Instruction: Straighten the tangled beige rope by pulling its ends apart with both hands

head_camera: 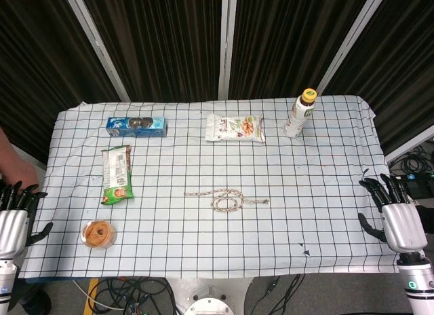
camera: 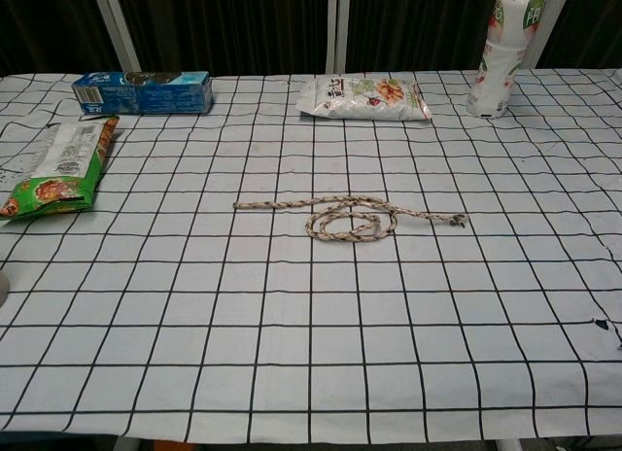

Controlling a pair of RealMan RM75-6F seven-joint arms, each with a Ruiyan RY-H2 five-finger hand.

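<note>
The beige rope (head_camera: 226,198) lies looped in the middle of the checked tablecloth, its ends pointing left and right; the chest view shows the rope (camera: 348,218) with a coil near its centre. My left hand (head_camera: 15,216) hovers at the table's left edge, fingers spread, holding nothing. At the right edge my right hand (head_camera: 397,216) is likewise spread and empty. Both hands are far from the rope. Neither hand shows in the chest view.
A blue cookie box (head_camera: 136,126), a green snack bag (head_camera: 116,174), a white snack bag (head_camera: 234,127) and a bottle (head_camera: 299,114) sit toward the back. A round snack pack (head_camera: 98,234) lies front left. A person's arm (head_camera: 13,167) shows at far left.
</note>
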